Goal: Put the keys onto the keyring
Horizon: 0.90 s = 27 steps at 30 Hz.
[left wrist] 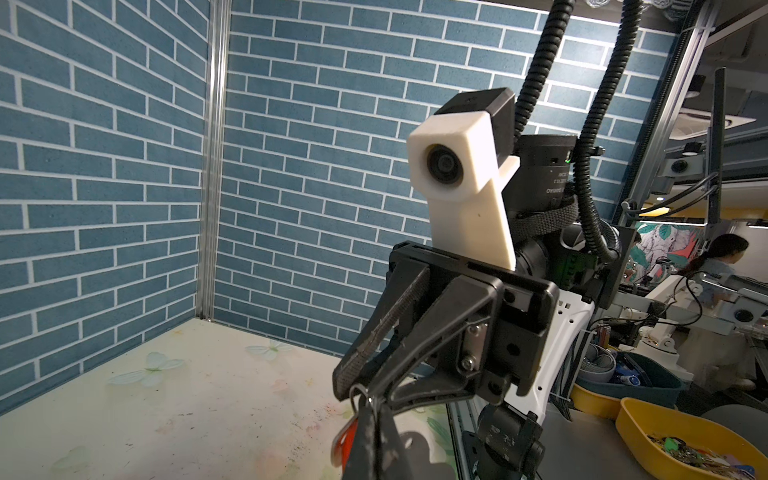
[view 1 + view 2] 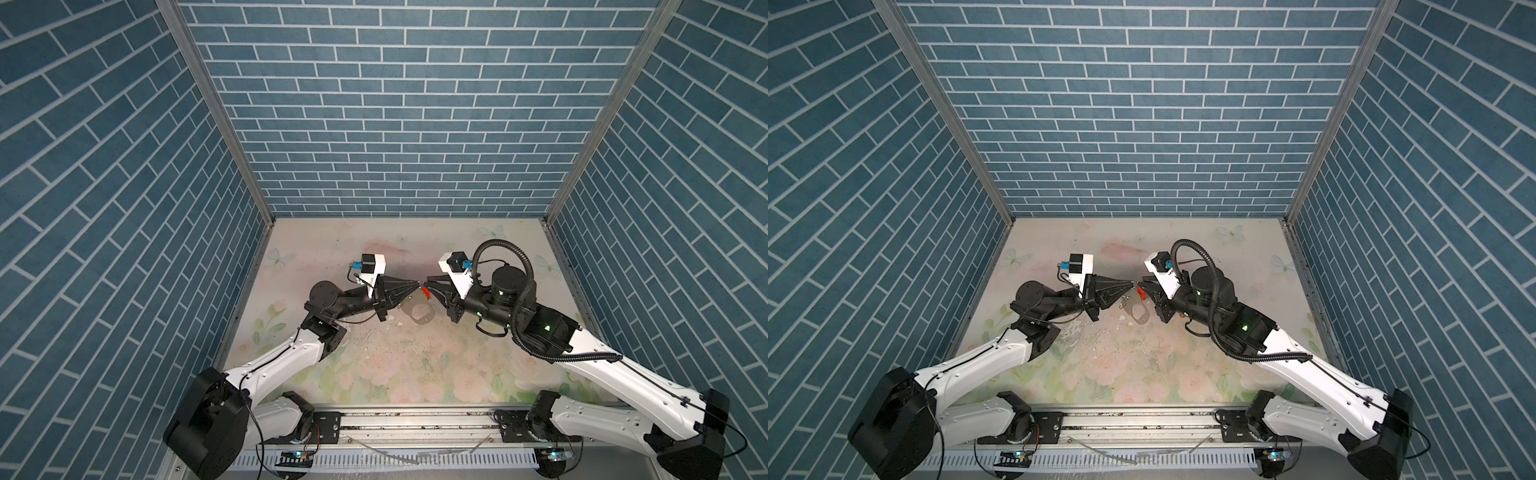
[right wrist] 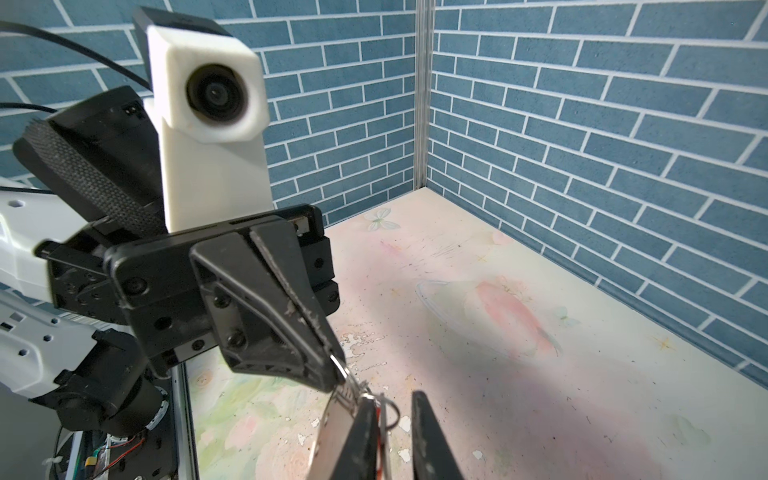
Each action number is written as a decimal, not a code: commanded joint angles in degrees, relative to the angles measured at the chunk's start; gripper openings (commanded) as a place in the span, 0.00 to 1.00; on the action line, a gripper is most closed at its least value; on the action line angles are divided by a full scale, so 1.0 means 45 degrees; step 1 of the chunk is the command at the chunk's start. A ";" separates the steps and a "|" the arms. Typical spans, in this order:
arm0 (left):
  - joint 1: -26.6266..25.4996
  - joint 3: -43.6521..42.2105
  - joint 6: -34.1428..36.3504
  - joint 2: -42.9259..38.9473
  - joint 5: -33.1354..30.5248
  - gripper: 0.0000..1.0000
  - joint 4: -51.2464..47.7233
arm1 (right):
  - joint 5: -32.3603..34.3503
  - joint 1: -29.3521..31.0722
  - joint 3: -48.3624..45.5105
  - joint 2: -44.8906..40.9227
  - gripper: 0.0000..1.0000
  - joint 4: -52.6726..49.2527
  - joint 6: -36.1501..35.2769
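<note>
keyring (image 3: 330,428) cut by picture edge, right wrist view | key tag (image 1: 343,441) mostly hidden behind left hand (image 1: 371,405)

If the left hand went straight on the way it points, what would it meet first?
Most likely the right hand, tips almost touching the left hand, with the red-tagged key hanging right there. Depth is unclear, so the key might come first.

Blue brick-pattern walls (image 2: 407,124) box in a pale floral tabletop (image 2: 374,374).
Metal corner posts (image 2: 219,112) rise at eleven and one o'clock.
</note>
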 commanded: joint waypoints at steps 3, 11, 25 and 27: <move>0.0009 -0.0094 -0.0081 -0.0127 -0.0065 0.00 0.1322 | -0.0505 0.0018 0.0773 0.0150 0.12 -0.0061 0.0150; 0.0076 -0.0240 -0.0141 -0.0163 -0.0345 0.00 0.1764 | -0.1311 0.0004 0.0644 0.0225 0.14 -0.0441 0.0256; 0.0299 -0.0342 -0.1081 0.0427 -0.0284 0.00 0.3407 | -0.1423 0.0005 0.0685 0.0108 0.00 -0.0692 0.0050; 0.0315 -0.0358 -0.1179 0.0506 -0.0257 0.00 0.3544 | -0.1415 0.0021 0.0670 0.0147 0.00 -0.0642 0.0074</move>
